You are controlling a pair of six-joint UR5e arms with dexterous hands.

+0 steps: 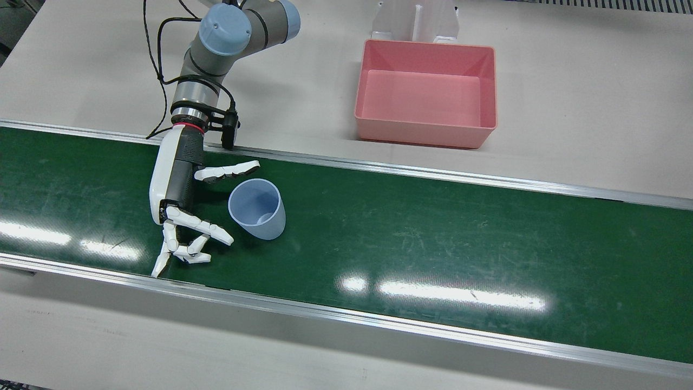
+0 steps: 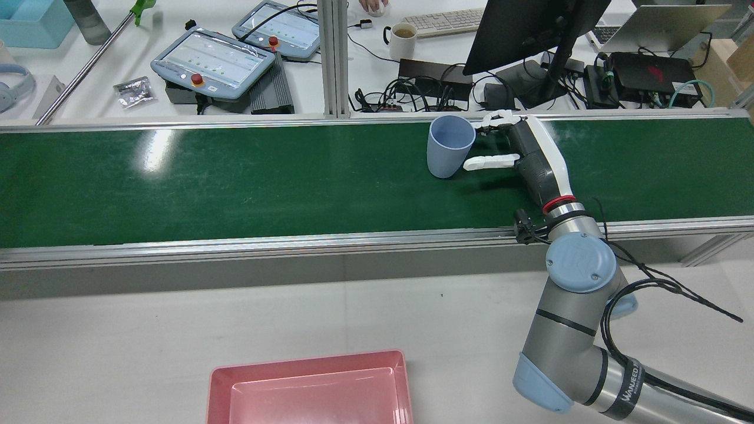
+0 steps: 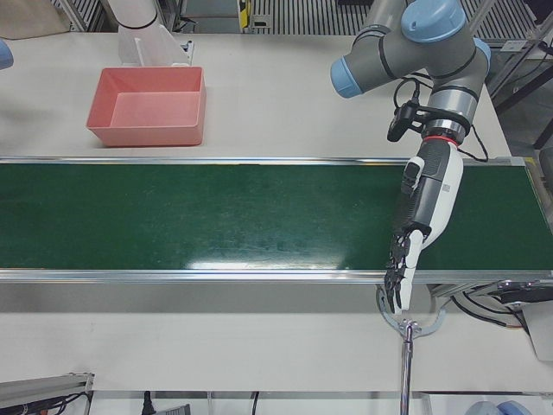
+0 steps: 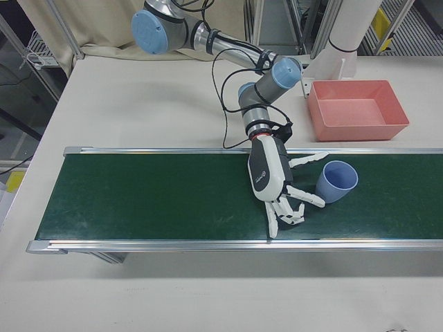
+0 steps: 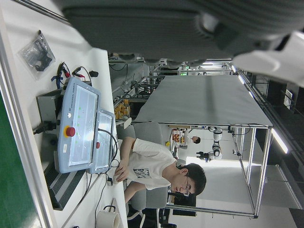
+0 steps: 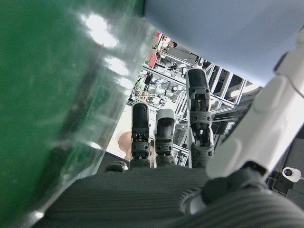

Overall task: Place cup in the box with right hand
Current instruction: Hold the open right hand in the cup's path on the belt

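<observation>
While the right robot hand (image 1: 181,203) lies low over the green belt (image 1: 433,238) with its fingers spread and holding nothing, the blue cup (image 1: 257,208) stands upright, mouth up, just beside its open palm, at the tips of thumb and fingers but not yet between them. From these views I cannot tell whether any fingertip touches the cup. Closing should come sideways across the cup's upright axis. Well beyond it, off the belt on the pale bench (image 1: 595,108), waits the pink box (image 1: 427,92). The left robot hand (image 3: 415,233), fingers apart, hangs at the belt's other end, far from the cup.
</observation>
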